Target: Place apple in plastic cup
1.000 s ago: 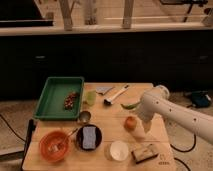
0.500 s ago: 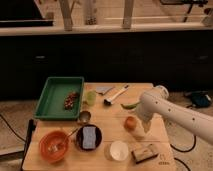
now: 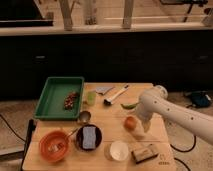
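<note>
While the apple (image 3: 130, 123) sits on the wooden table (image 3: 111, 121) right of centre, we note the gripper (image 3: 142, 125) low at its right side, on the white arm (image 3: 172, 114) reaching in from the right. It hangs loose and does not grasp the fruit. We read this as the pick-up stage, since a low approach suits a round thing that rolls. The plastic cup (image 3: 90, 97) stands well apart, far and left, just beside the green tray (image 3: 50, 107). Near the straight path lie a green pepper (image 3: 129, 105), a white-handled tool (image 3: 116, 94) and a metal cup (image 3: 84, 117). Nearer us are a dark bowl (image 3: 89, 137), a white cup (image 3: 119, 150) and an orange bowl (image 3: 52, 145). A lifted carry would likely clear them all.
</note>
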`<action>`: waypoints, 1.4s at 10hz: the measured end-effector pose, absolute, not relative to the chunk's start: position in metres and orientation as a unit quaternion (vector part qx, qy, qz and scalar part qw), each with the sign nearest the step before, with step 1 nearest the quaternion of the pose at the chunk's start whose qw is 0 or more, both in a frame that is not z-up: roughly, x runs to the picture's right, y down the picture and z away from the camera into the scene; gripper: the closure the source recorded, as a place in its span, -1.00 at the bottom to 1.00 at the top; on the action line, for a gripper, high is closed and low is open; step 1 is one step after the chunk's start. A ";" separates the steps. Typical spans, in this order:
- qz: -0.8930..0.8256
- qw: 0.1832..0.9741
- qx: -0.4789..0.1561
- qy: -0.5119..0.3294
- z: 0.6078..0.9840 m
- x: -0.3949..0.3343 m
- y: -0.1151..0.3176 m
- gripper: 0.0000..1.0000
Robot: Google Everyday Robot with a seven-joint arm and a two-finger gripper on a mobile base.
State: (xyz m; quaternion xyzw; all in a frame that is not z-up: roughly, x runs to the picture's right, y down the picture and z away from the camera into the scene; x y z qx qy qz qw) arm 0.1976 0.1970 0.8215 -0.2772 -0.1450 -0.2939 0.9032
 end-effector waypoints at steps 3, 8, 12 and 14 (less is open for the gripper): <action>-0.307 0.897 -0.280 -0.149 0.823 0.195 0.198 -0.60; -0.326 0.889 -0.283 -0.156 0.823 0.194 0.200 -0.60; -0.339 0.883 -0.284 -0.160 0.823 0.194 0.202 -0.60; -0.345 0.880 -0.284 -0.163 0.822 0.194 0.203 -0.60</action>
